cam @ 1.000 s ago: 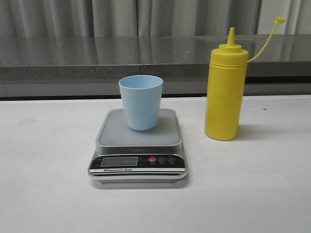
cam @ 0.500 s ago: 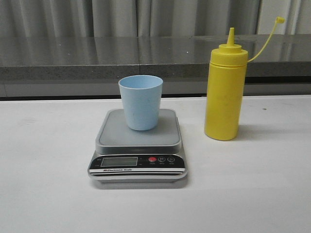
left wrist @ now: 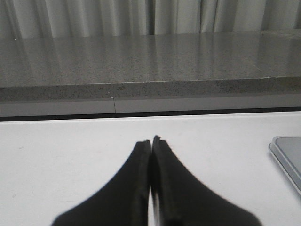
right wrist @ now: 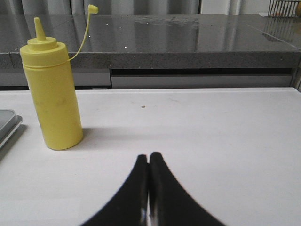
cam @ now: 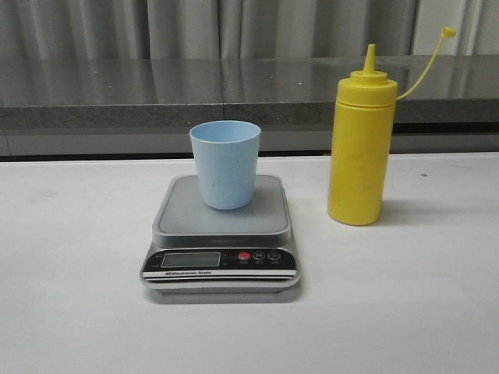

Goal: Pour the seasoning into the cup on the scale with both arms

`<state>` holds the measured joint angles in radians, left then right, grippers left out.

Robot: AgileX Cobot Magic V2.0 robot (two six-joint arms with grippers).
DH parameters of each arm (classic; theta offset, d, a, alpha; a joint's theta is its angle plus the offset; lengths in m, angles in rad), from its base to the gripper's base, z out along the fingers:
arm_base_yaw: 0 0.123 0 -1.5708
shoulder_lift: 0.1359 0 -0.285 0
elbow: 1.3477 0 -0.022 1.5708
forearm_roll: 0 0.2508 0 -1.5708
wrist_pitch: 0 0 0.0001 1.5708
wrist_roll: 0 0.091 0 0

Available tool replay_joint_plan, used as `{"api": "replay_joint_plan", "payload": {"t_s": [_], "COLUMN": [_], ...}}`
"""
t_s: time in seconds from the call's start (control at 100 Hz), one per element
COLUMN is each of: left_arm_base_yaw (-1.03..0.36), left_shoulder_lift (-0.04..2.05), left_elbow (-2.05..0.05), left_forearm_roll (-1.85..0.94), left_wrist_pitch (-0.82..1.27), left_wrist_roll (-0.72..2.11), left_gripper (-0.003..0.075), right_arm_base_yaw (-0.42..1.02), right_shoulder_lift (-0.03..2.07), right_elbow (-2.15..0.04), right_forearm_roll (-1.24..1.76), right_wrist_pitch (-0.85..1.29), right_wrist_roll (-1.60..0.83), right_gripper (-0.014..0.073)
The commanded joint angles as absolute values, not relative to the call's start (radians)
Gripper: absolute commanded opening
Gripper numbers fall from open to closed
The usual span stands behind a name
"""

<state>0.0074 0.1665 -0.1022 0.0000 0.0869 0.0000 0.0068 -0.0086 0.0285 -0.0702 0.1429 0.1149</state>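
The left hand [left wrist: 150, 141] and right hand [right wrist: 149, 157] are both pressed closed on nothing, low over the white bench [cam: 70, 312]. The scale [cam: 221, 238] sits on the bench; the cup [cam: 224, 164] stands upright on its platform, and the seasoning [cam: 359, 148] stands just right of the scale, uncapped.

— Where is the small pale blue plastic cup [cam: 225, 164]?

— In the centre of the front view, upright and open-topped, on the rear part of the flat silver-grey digital scale [cam: 221, 234], whose black front panel with LCD, one red button and two more round buttons faces the camera.

— And the tall yellow plastic squeeze bottle of seasoning [cam: 359, 148]?

— Right of centre, upright on the white surface, apart from the scale. Its cone nozzle is uncovered; the tethered cap arcs toward the upper right.
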Motion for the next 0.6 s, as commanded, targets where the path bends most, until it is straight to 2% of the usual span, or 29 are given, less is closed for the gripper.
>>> {"api": "replay_joint_plan", "payload": {"t_s": [0.0, 0.23, 0.59], "left_arm_base_yaw": [0.010, 0.035, 0.045], "left_shoulder_lift": [0.124, -0.040, -0.036], "left_elbow": [-0.074, 0.043, 0.041], "left_forearm_roll": [0.008, 0.015, 0.014], "left_wrist_pitch": [-0.029, 0.000, 0.000], "left_wrist_roll": [-0.013, -0.013, -0.012], "left_gripper": [-0.0020, -0.0020, -0.0020], "right_arm_base_yaw": [0.002, 0.002, 0.002], "right_shoulder_lift": [-0.034, -0.034, -0.032], "right_elbow": [0.010, 0.010, 0.010], "right_forearm_roll": [-0.083, -0.083, -0.083], "right_wrist_pitch": [0.063, 0.063, 0.063], "right_wrist_roll": [0.112, 0.112, 0.112], "right_gripper": [-0.0061, -0.0061, -0.0061]}}
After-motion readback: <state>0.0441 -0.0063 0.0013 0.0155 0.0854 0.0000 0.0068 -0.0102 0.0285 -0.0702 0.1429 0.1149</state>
